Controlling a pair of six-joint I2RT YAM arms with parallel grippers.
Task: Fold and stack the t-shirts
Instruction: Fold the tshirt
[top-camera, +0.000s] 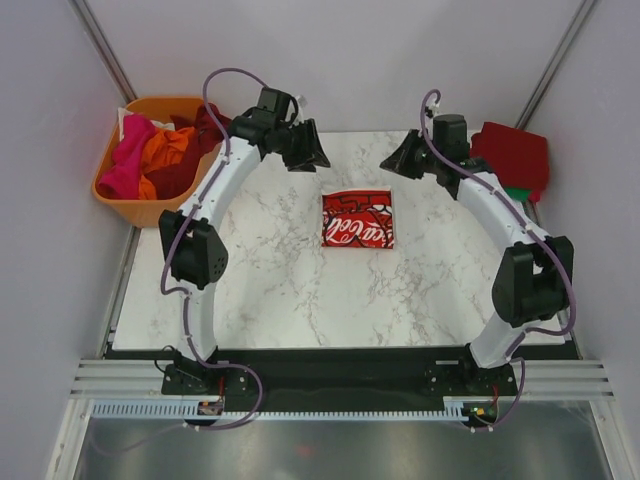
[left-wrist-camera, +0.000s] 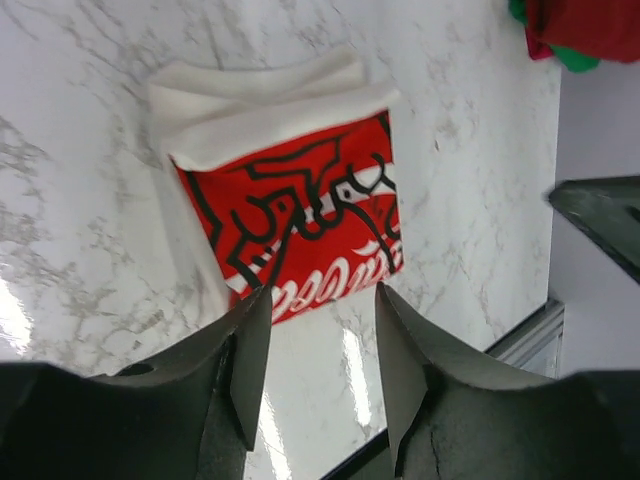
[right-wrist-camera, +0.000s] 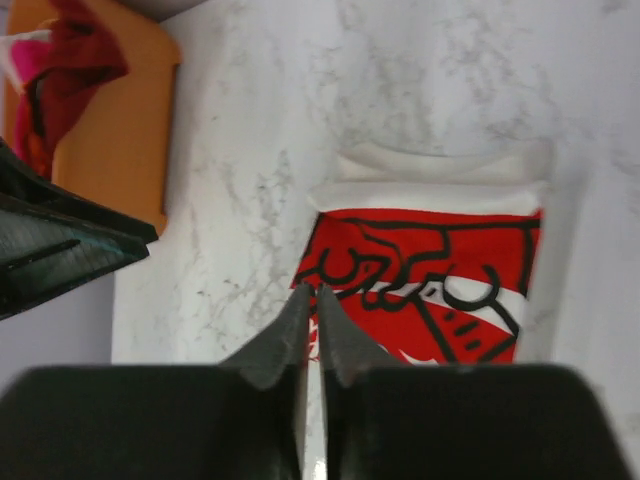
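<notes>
Left of the table (top-camera: 270, 290), orange basket (top-camera: 118, 207) of crumpled t-shirts (top-camera: 150, 160) (left hand (left-wrist-camera: 322, 297) apart, right hand (right-wrist-camera: 312, 292) nearly together)

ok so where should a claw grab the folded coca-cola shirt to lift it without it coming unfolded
The Coca-Cola shirt lies flat, folded square, on the table, so its printed face gives nothing to pinch. Probably best: the edge where white layers stack, approached low from that side, pinching every layer from under and above.

Orange plastic basket (top-camera: 125, 208) at far-left corner of white marble table (top-camera: 270, 290).
</notes>
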